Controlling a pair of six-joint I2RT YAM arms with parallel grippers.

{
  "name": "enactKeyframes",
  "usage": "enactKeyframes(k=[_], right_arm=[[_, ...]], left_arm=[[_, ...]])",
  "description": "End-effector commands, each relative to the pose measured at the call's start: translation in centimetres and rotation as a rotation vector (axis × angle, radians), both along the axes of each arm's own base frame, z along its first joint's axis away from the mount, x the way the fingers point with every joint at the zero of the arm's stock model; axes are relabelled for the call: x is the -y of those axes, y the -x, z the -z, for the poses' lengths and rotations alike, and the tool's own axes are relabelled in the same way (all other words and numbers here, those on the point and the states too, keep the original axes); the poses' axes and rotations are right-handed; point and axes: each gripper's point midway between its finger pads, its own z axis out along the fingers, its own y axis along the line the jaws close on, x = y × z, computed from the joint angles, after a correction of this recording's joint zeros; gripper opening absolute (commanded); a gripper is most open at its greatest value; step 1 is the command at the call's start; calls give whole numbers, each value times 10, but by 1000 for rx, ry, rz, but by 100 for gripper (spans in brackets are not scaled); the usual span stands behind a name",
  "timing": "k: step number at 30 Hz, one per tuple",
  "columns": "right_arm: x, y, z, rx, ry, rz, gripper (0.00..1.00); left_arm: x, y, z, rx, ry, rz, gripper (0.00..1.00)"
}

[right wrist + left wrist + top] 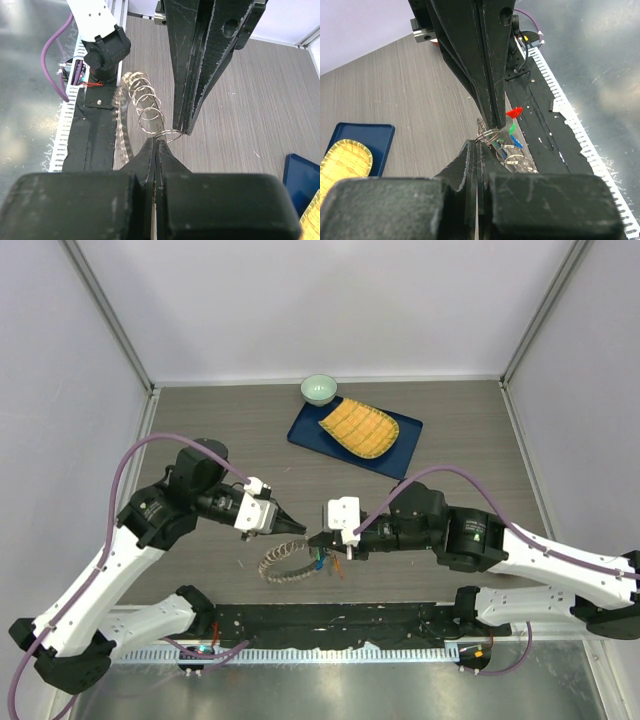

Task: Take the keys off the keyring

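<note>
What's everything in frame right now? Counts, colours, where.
table: one, grey wood-grain, under everything
bowl: one, pale green, far edge, beside the tray's far corner
tray: one, navy blue, far centre
ribbed piece: one, yellow-orange, lying on the tray
keyring: one, silvery, near centre, just below the tool tips
keys: a few, red, green and blue heads, at one side of the keyring
small wire rings: several, silvery, one pinched between the two tools
cables: two, purple, one along each arm
arms: two, black and white, bases at near edge
left tool: black, shut on that ring
right tool: black, shut on it too
</note>
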Motion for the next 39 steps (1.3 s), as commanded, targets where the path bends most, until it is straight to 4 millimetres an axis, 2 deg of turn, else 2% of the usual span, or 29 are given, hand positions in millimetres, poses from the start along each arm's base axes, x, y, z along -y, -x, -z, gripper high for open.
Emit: enactKeyframes(k=[1,15,24,31,33,34,35,37,39], right_arm=[[1,-7,-41,44,-150,44,1],[-5,-22,-43,80,-172,107,1],[-2,-38,-49,107,-207,198,1],[1,-41,-50,108,-225,219,1],[2,-40,-52,102,-242,220,1],[6,-45,-55,102,-252,253,1],[6,-45,-58,101,-268,257,1],[8,-44,-60,86,-295,263,1],[9,-43,-59,61,-317,265,1]], left_arm=[[2,2,-10,33,53,12,0],[9,3,-9,3,84,38,0],[9,8,-7,-26,86,59,0],[8,8,-7,-17,88,49,0],[7,-1,-7,12,85,-1,4],[6,-3,-10,8,88,-34,9],[4,-17,-11,24,76,-123,27],[-1,-26,-27,15,97,-225,35],[-7,-35,-32,10,90,-311,41]])
